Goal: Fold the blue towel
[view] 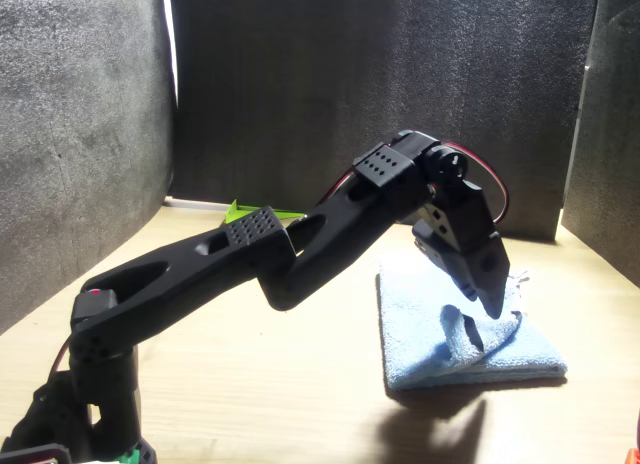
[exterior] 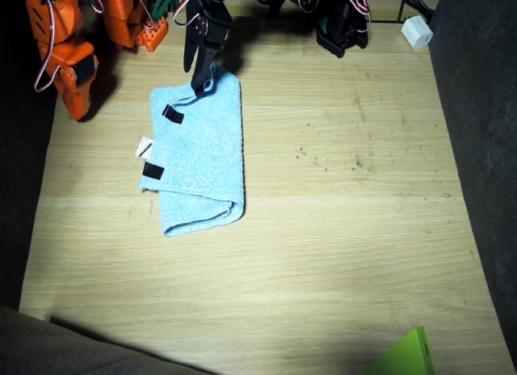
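Note:
The blue towel lies doubled over on the wooden table, a long strip with its folded edge towards the table's middle. Two black tape strips and a white tag show along its outer edge. My right gripper points down at the towel's far end and is open just above a small bunch of cloth there. In the front view that bunch rises as a hump at the right gripper. My left gripper is tucked at the table's back edge, too dark to read.
A white block sits at the back corner beyond the left arm. A green object pokes in at the near edge and also shows in the front view. Dark foam walls border the table.

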`<state>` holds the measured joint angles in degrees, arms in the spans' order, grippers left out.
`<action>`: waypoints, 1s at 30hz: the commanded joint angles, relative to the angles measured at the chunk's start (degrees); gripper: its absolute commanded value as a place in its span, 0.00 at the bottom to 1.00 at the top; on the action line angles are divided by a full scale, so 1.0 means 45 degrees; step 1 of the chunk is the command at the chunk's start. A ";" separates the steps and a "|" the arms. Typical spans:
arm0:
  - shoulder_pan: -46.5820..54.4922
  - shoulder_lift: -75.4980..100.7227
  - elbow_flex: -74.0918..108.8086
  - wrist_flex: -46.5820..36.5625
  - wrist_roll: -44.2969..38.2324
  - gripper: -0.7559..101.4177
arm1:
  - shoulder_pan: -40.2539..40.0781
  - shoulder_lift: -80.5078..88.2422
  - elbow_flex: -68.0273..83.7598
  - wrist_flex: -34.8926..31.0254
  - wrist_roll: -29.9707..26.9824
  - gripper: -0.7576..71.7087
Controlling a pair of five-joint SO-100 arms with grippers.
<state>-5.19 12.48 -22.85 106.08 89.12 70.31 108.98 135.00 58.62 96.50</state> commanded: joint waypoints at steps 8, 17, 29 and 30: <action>0.1172 0.1738 -0.1309 -0.0508 -0.3359 0.00 | -0.0078 0.0195 -0.0254 0.0156 0.0352 0.01; 0.4512 0.0234 -0.1328 0.2617 -0.5859 0.00 | -0.0078 -0.0020 -0.0391 0.0156 0.0332 0.01; 0.2012 -0.1348 -0.1328 0.2715 -0.6836 0.00 | -0.0117 -0.0059 -0.0430 0.0195 0.0352 0.01; 0.1836 -0.1367 -0.1328 0.2715 -0.6875 0.00 | -0.0117 -0.0059 -0.0430 0.0195 0.0352 0.01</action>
<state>4.31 5.45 -22.85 117.51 58.45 69.43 107.84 135.00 58.62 97.65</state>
